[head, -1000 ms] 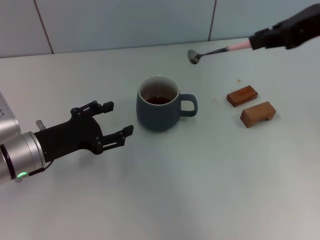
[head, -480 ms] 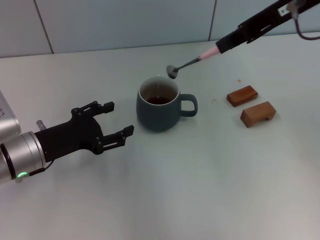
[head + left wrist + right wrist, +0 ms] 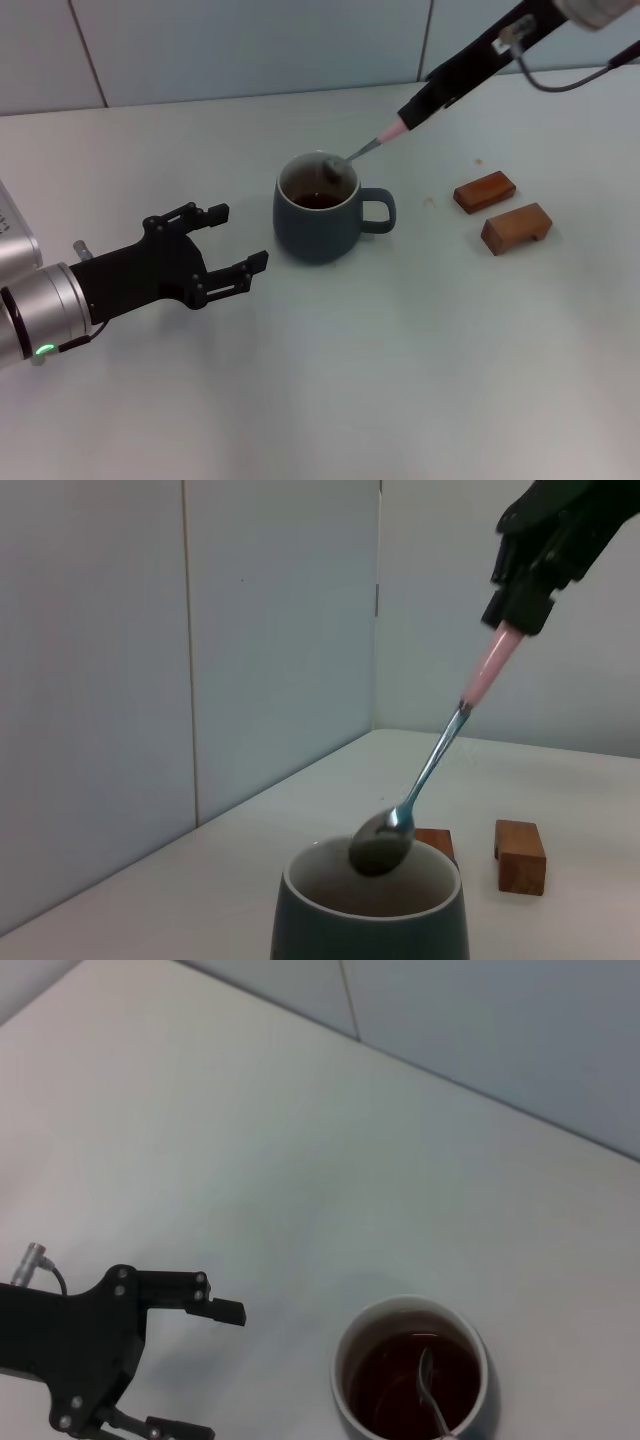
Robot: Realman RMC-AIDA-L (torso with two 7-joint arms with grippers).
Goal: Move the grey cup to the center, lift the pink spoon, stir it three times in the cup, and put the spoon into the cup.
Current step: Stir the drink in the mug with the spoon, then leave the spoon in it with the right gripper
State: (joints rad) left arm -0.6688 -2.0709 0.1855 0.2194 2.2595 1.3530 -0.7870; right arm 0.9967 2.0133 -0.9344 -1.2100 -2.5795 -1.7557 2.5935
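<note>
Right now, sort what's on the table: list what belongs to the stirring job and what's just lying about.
Part of the job:
- grey cup, brown liquid inside
- pink spoon, bowl at the cup's mouth
- right gripper, holding the spoon's handle

Just lying about:
- two wooden blocks, right of the cup
- left gripper, open, idle left of the cup

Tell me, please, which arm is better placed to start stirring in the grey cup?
The right. Its gripper grips the pink spoon by the handle, bowl over the grey cup. The left gripper hangs open and empty beside the cup, apart from it.
</note>
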